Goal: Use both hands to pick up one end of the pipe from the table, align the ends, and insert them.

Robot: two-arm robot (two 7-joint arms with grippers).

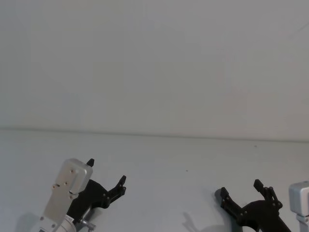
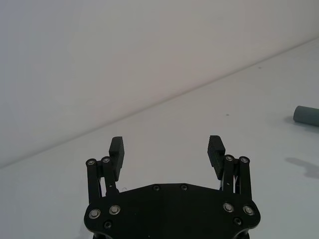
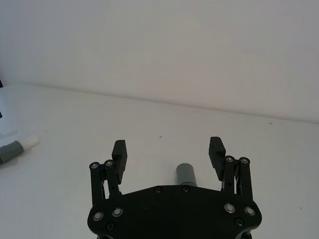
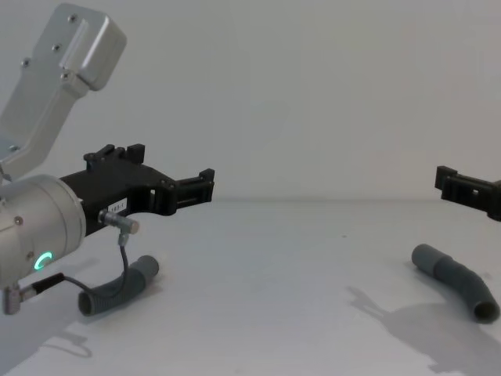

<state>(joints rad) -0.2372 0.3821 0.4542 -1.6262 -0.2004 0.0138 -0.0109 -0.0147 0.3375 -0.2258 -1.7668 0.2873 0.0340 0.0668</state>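
Observation:
Two dark-grey hose pieces of the pipe lie apart on the white table [image 1: 159,159]. The curved piece [image 4: 458,278] rests on the right, and its smooth wide cuff [image 3: 186,174] shows just under and ahead of my right gripper [image 3: 167,147], which hovers open above it. The other piece [image 4: 145,269] lies on the left beneath my left gripper [image 4: 172,166]; its white tapered tip [image 3: 31,142] with a grey collar shows in the right wrist view. My left gripper [image 2: 166,144] is open and holds nothing. Both grippers [image 1: 106,171] [image 1: 240,188] hover above the table.
A thin dark coiled cable [image 4: 100,298] hangs from the left wrist in front of the left hose piece. A plain wall rises behind the table's far edge [image 1: 154,135]. The curved piece's cuff [image 2: 305,115] also shows far to the side of the left wrist view.

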